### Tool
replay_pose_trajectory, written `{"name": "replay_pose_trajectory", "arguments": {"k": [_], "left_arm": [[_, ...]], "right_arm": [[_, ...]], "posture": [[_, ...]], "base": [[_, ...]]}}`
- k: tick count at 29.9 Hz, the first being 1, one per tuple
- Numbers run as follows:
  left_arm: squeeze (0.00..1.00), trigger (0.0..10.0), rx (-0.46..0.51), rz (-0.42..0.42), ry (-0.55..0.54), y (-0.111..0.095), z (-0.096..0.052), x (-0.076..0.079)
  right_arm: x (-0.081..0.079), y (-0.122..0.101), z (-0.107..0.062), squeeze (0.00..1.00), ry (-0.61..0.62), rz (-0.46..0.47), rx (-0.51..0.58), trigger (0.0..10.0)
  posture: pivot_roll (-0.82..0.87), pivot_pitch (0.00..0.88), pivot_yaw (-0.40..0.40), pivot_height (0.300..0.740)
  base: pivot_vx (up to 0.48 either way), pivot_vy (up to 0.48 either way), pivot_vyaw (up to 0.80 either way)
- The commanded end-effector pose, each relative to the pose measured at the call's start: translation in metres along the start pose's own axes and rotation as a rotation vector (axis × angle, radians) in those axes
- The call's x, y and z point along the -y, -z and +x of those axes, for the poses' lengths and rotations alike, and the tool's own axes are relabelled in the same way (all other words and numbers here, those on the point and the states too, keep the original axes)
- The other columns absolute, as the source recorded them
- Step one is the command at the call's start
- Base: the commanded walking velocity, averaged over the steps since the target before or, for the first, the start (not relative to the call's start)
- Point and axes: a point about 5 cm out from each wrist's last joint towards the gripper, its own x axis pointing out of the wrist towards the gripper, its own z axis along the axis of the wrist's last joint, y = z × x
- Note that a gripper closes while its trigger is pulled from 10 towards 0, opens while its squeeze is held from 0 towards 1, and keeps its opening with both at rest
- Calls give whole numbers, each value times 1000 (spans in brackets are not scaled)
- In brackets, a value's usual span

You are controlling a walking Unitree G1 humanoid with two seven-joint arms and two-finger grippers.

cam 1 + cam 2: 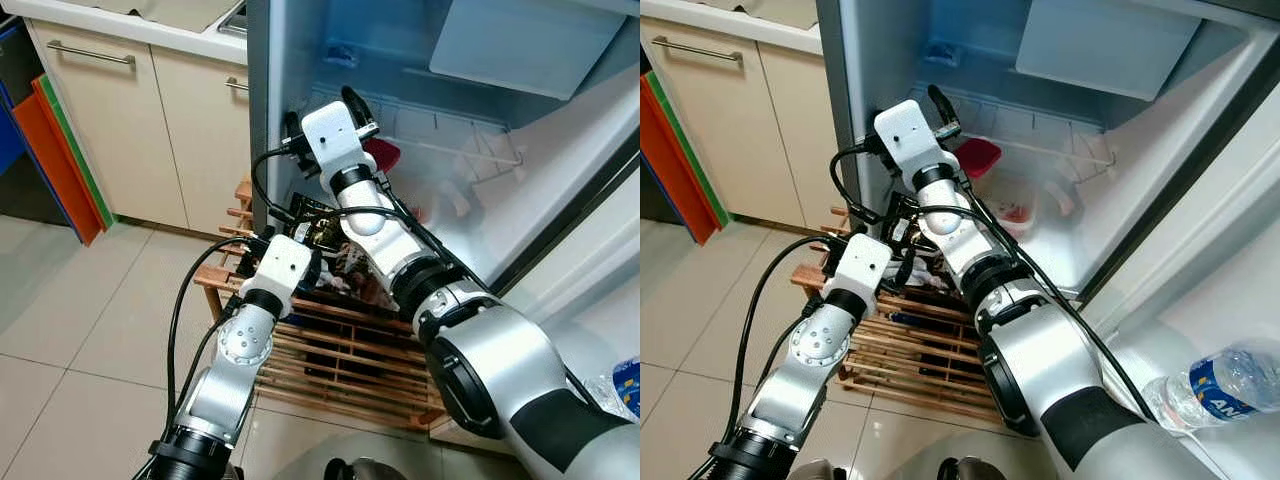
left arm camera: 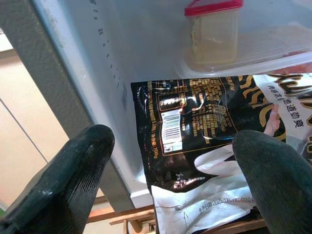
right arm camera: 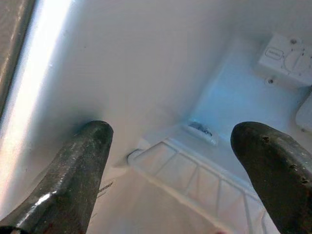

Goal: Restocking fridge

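While left tool (image 2: 170, 161) gapes, black packet (image 2: 195, 122) just beyond

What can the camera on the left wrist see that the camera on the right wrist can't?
The left wrist view looks past its open fingers at a black snack packet with gold writing, and behind it a clear tub with a red lid inside the fridge. The right wrist view looks past its own open fingers at a white wire shelf and a white dial box on the back wall. Both show two black fingers spread apart and the pale fridge wall.
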Motion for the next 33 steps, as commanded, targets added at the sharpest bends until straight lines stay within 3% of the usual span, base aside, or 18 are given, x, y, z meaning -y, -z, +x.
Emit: {"name": "replay_pose_trajectory", "arguments": {"k": [1, 7, 13, 16, 18, 20, 22, 24, 25, 28, 29, 33], "left_arm": [[0, 10000, 0, -15, 13, 1, 0, 5], [0, 10000, 10, -26, 14, -3, 1, 5], [0, 10000, 15, -27, -3, -5, 5, -6], [0, 10000, 19, -26, -10, -7, 6, -9], [0, 10000, 22, -24, -12, -8, 5, -11], [0, 10000, 26, -19, -12, -9, 5, -12], [0, 10000, 30, -16, -14, -9, 3, -13], [0, 10000, 30, -13, -18, -9, 3, -16], [0, 10000, 29, -11, -20, -8, 3, -17], [0, 10000, 28, -10, -21, -8, 3, -18], [0, 10000, 28, -10, -19, -8, 3, -19], [0, 10000, 30, -13, -15, -8, 6, -18]], "right_arm": [[7, 4, -4, 0, 31, 33, 10, 10000], [18, 19, -15, 0, 81, 130, -28, 10000], [20, 63, -46, 0, 123, 450, -263, 10000], [19, 63, -55, 0, 133, 665, -294, 10000], [19, 58, -62, 0, 107, 724, -291, 10000], [22, 57, -70, 0, 78, 712, -297, 10000], [30, 55, -76, 0, 55, 644, -283, 10000], [40, 51, -82, 0, -20, 473, -252, 10000], [50, 49, -91, 0, -114, 314, -243, 10000], [57, 48, -98, 0, -174, 240, -243, 10000], [66, 46, -109, 0, -267, 150, -267, 10000], [74, 57, -124, 0, -366, 61, -355, 10000]], "posture": [[99, 68, -120, 740], [92, 72, -117, 740], [69, 68, -107, 740], [63, 68, -103, 740], [64, 68, -102, 740], [64, 67, -101, 740], [63, 65, -100, 740], [55, 59, -95, 740], [48, 55, -96, 740], [44, 53, -96, 740], [30, 47, -94, 740], [13, 37, -86, 740]], "base": [[0, 0, 0], [0, 0, 0], [0, 0, 0], [0, 0, 0], [0, 0, 0], [0, 0, 0], [0, 0, 0], [0, 0, 0], [0, 0, 0], [0, 0, 0], [0, 0, 0], [0, 0, 0]]}}
